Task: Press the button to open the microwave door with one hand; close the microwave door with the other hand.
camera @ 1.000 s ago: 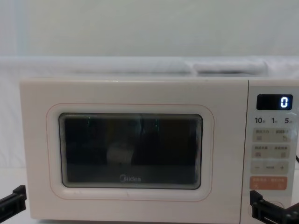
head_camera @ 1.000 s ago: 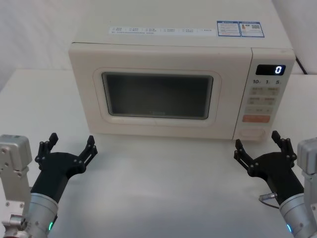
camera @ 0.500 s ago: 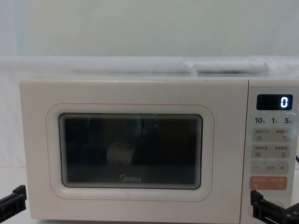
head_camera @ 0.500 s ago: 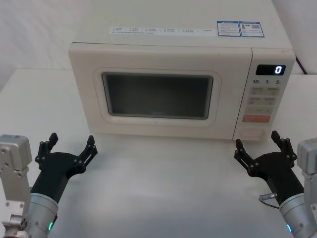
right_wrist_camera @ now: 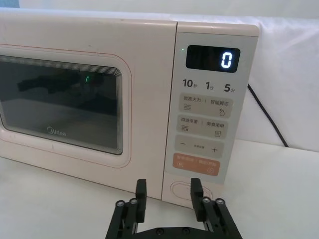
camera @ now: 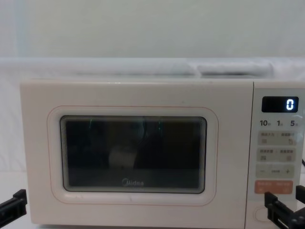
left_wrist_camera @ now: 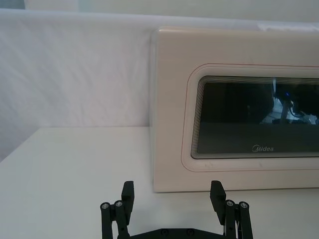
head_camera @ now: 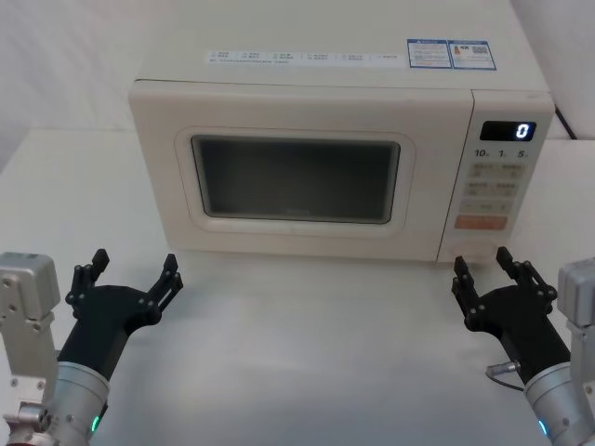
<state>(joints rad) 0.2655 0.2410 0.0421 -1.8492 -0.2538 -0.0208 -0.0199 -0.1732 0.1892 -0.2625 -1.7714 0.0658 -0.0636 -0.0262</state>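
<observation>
The microwave door (head_camera: 297, 177) is shut; its dark window and Midea logo face me in the chest view (camera: 133, 152). The button (right_wrist_camera: 179, 189) sits at the bottom of the keypad panel, under the orange key. My right gripper (head_camera: 483, 268) hovers low just in front of it, fingers open with a narrow gap. In the right wrist view, one of this gripper's (right_wrist_camera: 168, 192) fingers (right_wrist_camera: 196, 192) covers part of the button. My left gripper (head_camera: 125, 277) stands wide open over the table in front of the door's left corner (left_wrist_camera: 172, 195).
The microwave stands on a white table (head_camera: 307, 353) with bare surface between the arms. A black power cord (right_wrist_camera: 266, 114) runs down behind the microwave on its keypad side. White cloth hangs behind.
The right gripper's fingers have drawn closer together, and the gripper itself has stayed in place. The left gripper and the door have not moved.
</observation>
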